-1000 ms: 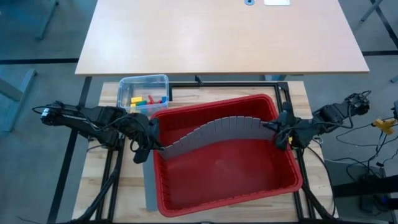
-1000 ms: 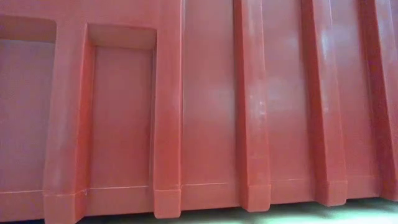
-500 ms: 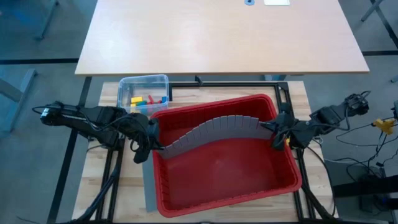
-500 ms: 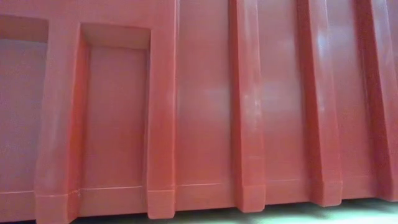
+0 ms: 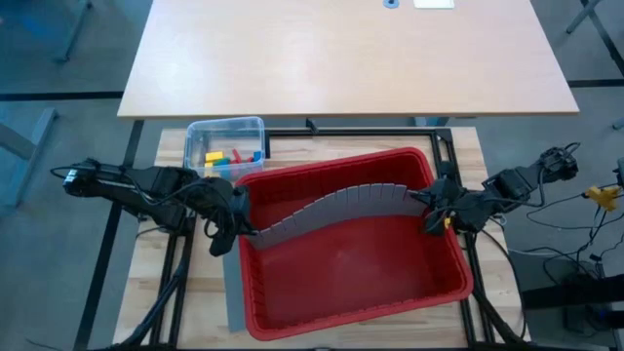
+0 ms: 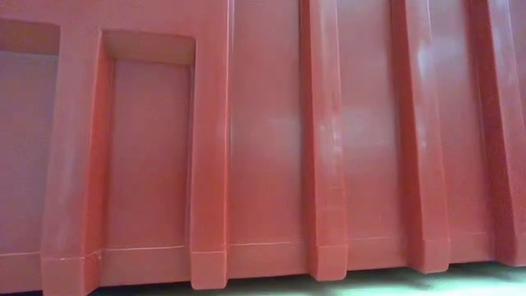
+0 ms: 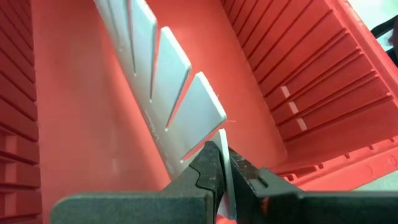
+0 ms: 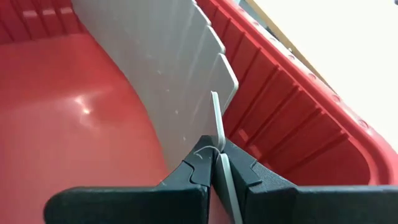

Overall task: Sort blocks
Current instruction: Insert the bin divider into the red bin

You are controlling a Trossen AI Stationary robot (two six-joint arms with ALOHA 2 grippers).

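Right, both arms are in on the red bin (image 5: 353, 292) — my left gripper (image 7: 222, 163) sits at the bin's left wall, clenched on one end of the grey slotted divider panel (image 5: 336, 208). My right gripper (image 8: 217, 157) is at the opposite wall, pinched tight on the panel's other end. Between the two, the panel arches across the bin from side to side, bowed toward the far wall, its notched top edge standing upright. From my left wrist I see the notched strip running away over the red floor, with the ribbed bin wall just beside it. From my right wrist the panel's end tab sits right against the slotted ribs of the wall, though I cannot tell whether it is seated in a slot.

The blocks (image 5: 230, 156) — yellow, red, green and blue — lie together in the small clear tub (image 5: 225, 128), which stands on the counter (image 5: 172, 146) just beyond the bin's far left corner. A second grey panel (image 5: 232, 302) lies flat along the bin's left side. Down low, the camera sees only the bin's ribbed red outer wall (image 6: 263, 148).
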